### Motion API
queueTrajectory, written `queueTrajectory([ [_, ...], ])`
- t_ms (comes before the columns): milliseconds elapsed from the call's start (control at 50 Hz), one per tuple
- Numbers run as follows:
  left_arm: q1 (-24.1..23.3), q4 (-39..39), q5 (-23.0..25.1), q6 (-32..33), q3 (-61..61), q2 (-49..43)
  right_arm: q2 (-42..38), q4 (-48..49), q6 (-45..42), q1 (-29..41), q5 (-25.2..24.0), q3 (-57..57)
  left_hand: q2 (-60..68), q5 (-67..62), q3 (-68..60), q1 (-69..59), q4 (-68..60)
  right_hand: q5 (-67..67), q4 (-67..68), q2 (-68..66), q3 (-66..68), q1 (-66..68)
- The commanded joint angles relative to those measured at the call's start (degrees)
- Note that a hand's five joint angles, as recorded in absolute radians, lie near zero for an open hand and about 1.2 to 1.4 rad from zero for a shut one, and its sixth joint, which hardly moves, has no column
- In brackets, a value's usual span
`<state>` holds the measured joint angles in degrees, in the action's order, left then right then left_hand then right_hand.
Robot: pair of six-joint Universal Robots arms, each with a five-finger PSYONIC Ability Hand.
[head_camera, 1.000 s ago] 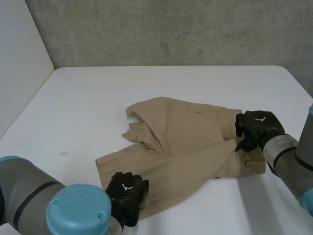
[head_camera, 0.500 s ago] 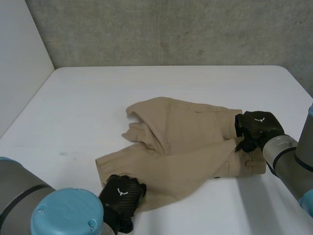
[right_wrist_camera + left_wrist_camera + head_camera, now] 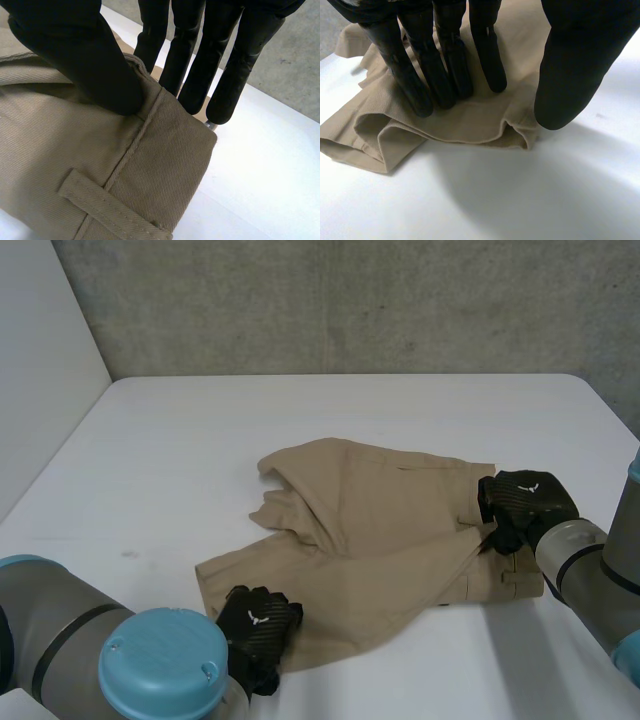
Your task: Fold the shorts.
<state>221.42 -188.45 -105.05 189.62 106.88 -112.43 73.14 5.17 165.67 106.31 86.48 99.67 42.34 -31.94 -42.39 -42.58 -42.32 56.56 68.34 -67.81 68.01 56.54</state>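
Khaki shorts [image 3: 370, 540]: right hand [image 3: 525, 500], pinching the 3 o'clock waistband [image 3: 150, 125], should hold still while left hand [image 3: 258, 625], fingers [image 3: 445, 75] open, is set to grasp the 7 o'clock hem [image 3: 470, 135].

Soft even light, faint shadow beside the shorts [image 3: 380, 530]
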Motion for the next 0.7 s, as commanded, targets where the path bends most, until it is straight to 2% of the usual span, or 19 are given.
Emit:
queueTrajectory([
  [20,0.42,-0.34,-0.07,0.13,-0.88,-1.39,-0.01,0.02,0.00,-0.05,-0.08,0.09,7.57,-7.97,-7.53,-7.33,-7.60,13.44,11.66,-12.19,11.99,23.46],
  [100,0.77,-0.34,0.02,0.13,-1.23,-2.09,-0.01,0.02,0.00,-0.05,-0.08,0.18,9.07,-9.48,-9.03,-8.84,-9.10,13.44,11.66,-12.19,11.99,23.46],
  [160,0.86,-0.34,0.02,0.13,-1.58,-2.71,0.08,0.10,0.00,-0.05,0.00,0.26,14.95,-15.35,-14.91,-14.71,-14.97,13.44,11.66,-12.19,11.99,23.46],
  [240,1.38,-0.26,-0.07,0.22,-1.94,-3.06,0.08,0.10,0.00,-0.05,0.00,0.26,37.59,-38.00,-37.55,-37.36,-37.62,13.44,11.66,-12.19,11.99,23.46],
  [360,2.09,0.71,-0.07,0.22,-2.81,-0.17,0.34,-0.07,-0.26,0.03,-0.08,0.26,37.66,-38.06,-37.61,-37.42,-37.68,13.44,11.66,-12.19,11.99,23.46],
  [420,2.52,1.94,0.46,0.48,-2.90,7.82,0.95,-0.60,-0.96,0.12,-0.35,0.00,37.66,-38.06,-37.61,-37.42,-37.68,13.44,11.66,-12.19,11.99,23.46],
  [500,5.15,4.66,1.08,3.12,-3.78,15.91,3.76,-5.42,-8.33,0.21,-0.52,0.00,37.66,-38.06,-37.61,-37.42,-37.68,13.44,11.66,-12.19,11.99,23.46],
  [540,6.91,6.50,1.95,4.44,-4.22,18.55,6.05,-10.51,-15.18,0.65,-0.52,0.09,37.66,-38.06,-37.61,-37.42,-37.68,13.44,11.66,-12.19,11.99,23.46],
  [620,10.96,13.18,6.16,7.16,-4.75,25.14,9.39,-16.67,-22.84,1.18,-0.70,0.26,37.66,-38.06,-37.61,-37.42,-37.68,13.44,11.66,-12.19,11.99,23.46],
  [700,14.73,22.57,12.40,8.04,-5.27,30.24,13.87,-21.16,-27.24,1.00,-0.44,0.62,37.66,-38.06,-37.61,-37.42,-37.68,13.44,11.66,-12.19,11.99,23.46],
])
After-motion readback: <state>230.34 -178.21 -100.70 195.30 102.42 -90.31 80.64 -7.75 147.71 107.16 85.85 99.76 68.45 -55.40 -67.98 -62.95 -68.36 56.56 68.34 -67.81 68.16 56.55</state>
